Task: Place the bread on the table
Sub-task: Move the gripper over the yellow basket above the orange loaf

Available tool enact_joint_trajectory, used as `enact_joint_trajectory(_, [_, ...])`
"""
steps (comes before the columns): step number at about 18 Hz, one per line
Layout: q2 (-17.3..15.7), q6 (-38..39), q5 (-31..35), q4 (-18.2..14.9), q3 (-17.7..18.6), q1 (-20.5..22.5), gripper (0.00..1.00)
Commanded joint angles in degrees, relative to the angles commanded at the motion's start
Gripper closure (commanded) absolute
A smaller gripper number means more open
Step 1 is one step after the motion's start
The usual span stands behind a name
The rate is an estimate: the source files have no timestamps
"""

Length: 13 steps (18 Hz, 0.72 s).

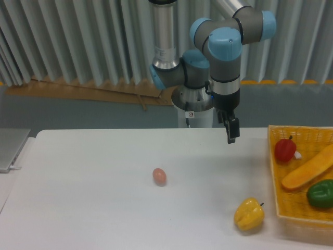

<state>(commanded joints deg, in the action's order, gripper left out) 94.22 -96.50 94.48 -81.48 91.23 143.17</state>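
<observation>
The bread [308, 167], a long orange-tan loaf, lies slanted inside the yellow woven basket [291, 213] at the right edge of the white table [93, 208]. My gripper [231, 136] hangs above the table's far side, left of the basket and well apart from the bread. It holds nothing. From this angle its fingers overlap, so I cannot tell whether they stand open or shut.
In the basket a red pepper [285, 150] lies behind the bread and a green pepper [320, 193] in front of it. A yellow bell pepper [248, 214] sits on the table just left of the basket. A small brownish egg [159, 176] lies mid-table.
</observation>
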Motion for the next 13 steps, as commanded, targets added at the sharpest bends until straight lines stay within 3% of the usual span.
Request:
enact_joint_trajectory(8, [0.3,-0.1,1.7,0.2,-0.1,0.3,0.0])
enact_joint_trajectory(13, [0.4,-0.1,1.5,0.0,0.7,5.2,0.0])
